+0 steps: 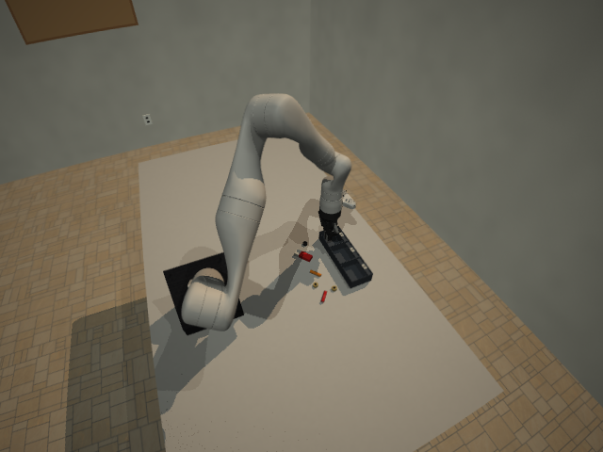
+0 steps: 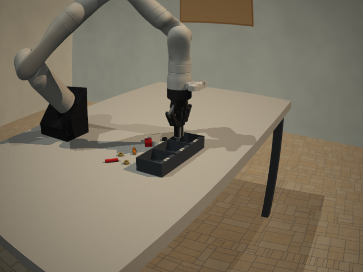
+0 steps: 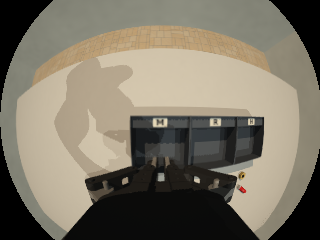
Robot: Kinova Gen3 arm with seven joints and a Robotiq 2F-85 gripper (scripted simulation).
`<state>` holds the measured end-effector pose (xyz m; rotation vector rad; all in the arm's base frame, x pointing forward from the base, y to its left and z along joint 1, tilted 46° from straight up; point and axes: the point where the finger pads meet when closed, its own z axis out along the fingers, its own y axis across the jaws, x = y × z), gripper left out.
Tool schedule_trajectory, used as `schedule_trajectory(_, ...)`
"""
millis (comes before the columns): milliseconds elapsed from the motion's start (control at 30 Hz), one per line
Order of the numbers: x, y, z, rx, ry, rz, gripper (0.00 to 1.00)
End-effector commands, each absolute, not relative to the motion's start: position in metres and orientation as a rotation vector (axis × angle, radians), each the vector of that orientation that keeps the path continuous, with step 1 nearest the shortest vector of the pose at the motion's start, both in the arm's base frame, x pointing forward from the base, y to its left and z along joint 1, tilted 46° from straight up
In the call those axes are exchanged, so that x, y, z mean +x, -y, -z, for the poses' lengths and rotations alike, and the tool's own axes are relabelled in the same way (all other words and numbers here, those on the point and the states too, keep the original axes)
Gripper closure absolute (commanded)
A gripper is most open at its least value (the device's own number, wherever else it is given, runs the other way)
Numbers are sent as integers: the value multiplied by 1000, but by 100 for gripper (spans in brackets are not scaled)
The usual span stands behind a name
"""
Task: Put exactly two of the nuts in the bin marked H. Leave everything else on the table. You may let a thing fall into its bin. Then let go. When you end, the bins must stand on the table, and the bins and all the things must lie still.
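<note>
Reaching over the table (image 1: 340,364) (image 2: 88,204) (image 3: 40,125) in the top view, the arm (image 1: 240,209) (image 2: 178,52) points its jaws down at the far end of a row of three dark bins. Two brass-coloured nuts, one on the left (image 1: 315,284) (image 2: 120,154) and one on the right (image 1: 334,288) (image 2: 126,162) (image 3: 242,175), lie on the table outside the bins, left of the row's near end. A red cylinder (image 1: 323,296) (image 2: 111,160) (image 3: 242,189) lies nearer than the nuts; an orange piece (image 1: 315,273) (image 2: 134,151), a red block (image 1: 305,256) (image 2: 148,142) and a small black thing (image 1: 304,243) (image 2: 164,138) lie farther off.

In the exterior view, the jaws stand upright at the far bin, slightly parted with nothing between them. Bin H (image 1: 360,281) (image 2: 149,166) (image 3: 258,142) is the near left one, and both nuts sit on the table to its left.

Looking from the wrist, the jaws are over bin M (image 1: 323,238) (image 2: 197,143) (image 3: 137,145) at the left, bin R (image 1: 343,255) (image 2: 184,158) (image 3: 212,145) is in the middle and H at the right. One nut shows near H, outside it, with the red cylinder just beside it.
</note>
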<state>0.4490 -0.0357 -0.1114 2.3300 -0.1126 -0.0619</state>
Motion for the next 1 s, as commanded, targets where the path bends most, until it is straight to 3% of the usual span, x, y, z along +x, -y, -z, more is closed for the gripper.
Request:
schedule_trajectory(0,451,30,108,2335,109,55,91)
schedule_trajectory(533,453,9,88,2335,109,55,91)
schedule_trajectory(967,460,-56,25,2335,109,55,91)
